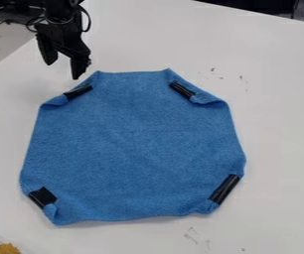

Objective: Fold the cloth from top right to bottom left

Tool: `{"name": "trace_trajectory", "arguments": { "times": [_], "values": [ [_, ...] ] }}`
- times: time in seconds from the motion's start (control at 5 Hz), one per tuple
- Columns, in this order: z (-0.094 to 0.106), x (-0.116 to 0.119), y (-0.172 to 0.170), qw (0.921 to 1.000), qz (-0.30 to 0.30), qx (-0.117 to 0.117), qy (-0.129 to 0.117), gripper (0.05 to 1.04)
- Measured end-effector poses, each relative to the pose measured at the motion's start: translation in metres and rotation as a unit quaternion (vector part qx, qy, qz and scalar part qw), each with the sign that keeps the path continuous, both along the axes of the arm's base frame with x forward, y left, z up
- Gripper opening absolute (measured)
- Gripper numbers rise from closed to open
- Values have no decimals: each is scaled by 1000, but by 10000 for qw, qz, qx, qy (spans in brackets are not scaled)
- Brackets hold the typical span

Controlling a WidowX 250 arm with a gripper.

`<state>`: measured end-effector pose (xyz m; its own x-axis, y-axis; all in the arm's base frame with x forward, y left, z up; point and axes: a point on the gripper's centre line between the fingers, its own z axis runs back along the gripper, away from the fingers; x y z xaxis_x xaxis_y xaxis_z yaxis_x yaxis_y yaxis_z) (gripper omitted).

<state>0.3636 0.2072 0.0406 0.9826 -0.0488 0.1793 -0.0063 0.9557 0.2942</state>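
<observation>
One yellowish thing (8, 249) sits nearer than the blue cloth's (134, 144) near left corner. The single cloth lies spread on the white table (274, 119), four black strips (225, 189) at its turned-in corners: two near, two far. Beside its far left corner hangs one black gripper (63, 70), fingers apart, empty.
</observation>
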Motion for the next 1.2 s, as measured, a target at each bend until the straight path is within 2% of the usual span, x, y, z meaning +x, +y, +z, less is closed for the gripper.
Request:
{"name": "trace_trajectory", "arguments": {
  "times": [0.2,0.4,0.6,0.8,1.0,1.2],
  "values": [
    [-14,-4,-2,9998,19,-87,174,1001],
    [-9,9,-25,9993,-168,101,321,1001],
    [20,33,-69,9973,-530,488,122,1001],
    [33,41,-97,9969,-530,575,-70,1001],
    [34,47,-140,9979,-618,191,-104,1001],
    [38,53,-167,9981,-496,-329,-144,1001]
  ]
}}
